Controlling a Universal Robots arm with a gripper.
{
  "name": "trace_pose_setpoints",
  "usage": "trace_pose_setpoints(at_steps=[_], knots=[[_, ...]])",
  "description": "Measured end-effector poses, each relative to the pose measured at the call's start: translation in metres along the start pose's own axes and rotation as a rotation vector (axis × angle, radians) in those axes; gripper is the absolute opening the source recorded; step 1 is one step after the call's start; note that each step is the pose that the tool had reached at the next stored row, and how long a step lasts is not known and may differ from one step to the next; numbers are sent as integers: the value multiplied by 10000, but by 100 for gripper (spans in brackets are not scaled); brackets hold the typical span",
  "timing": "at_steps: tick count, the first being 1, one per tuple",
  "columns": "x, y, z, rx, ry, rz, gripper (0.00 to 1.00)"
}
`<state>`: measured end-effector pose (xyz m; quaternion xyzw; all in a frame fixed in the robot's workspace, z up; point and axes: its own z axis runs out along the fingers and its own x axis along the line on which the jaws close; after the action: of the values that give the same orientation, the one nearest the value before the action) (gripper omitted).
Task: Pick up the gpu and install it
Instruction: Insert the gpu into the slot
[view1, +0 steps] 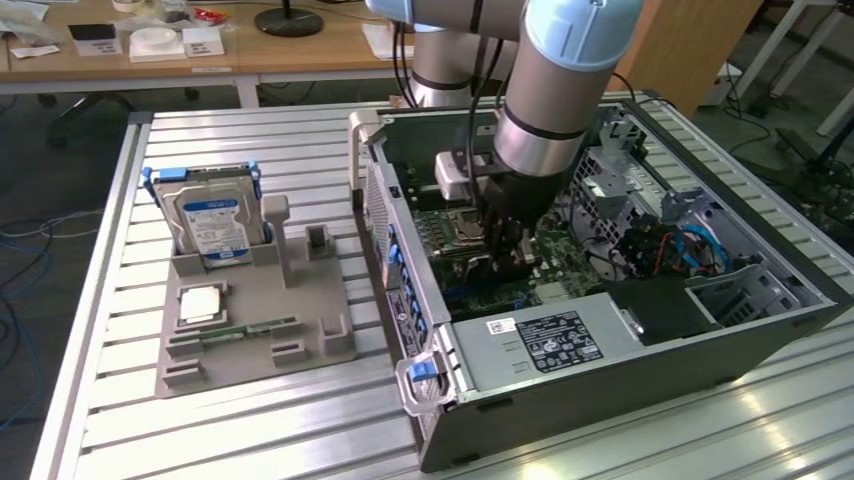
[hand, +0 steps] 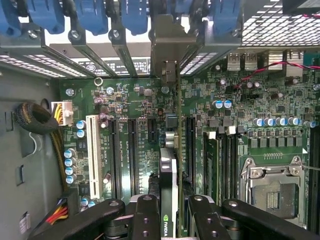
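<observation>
Gpu (hand: 168, 192) stands on edge between the two black fingers of the gripper (hand: 172, 212), which is half closed and clamped on the thin black card. Its silvery bracket end reaches out ahead of the fingertips to the rear wall of the computer case (view1: 627, 370). I cannot tell whether the card's lower edge sits in a slot.

The case lies open-sided, a dark sheet-metal box. Inside it, under the hand, is the green motherboard (hand: 135, 100), crowded with long black slots, one white slot (hand: 92, 155) and small round capacitors. A square metal processor socket (hand: 275, 190) lies to one side of the fingers. A row of blue plastic latches (hand: 90, 15) lines the rear wall beyond the bracket. A grey labelled power box (view1: 547, 340) fills the case's near corner.

Well away from the hand, toward the exterior view's left, a grey moulded holder (view1: 267, 350) carries a silver hard drive (view1: 214, 225) upright, a square chip (view1: 203, 302) lying flat and a narrow green memory stick (view1: 254, 328).

Everything rests on a ribbed aluminium table (view1: 240, 430) — pale, grooved, shiny. Behind it is a wooden desk (view1: 267, 55).
</observation>
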<state>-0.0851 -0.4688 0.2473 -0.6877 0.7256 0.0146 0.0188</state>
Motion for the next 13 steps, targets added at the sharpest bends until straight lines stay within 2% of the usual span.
trace_pose_setpoints(at_steps=[13], knots=[[3,1,51,-1,5,0,27]])
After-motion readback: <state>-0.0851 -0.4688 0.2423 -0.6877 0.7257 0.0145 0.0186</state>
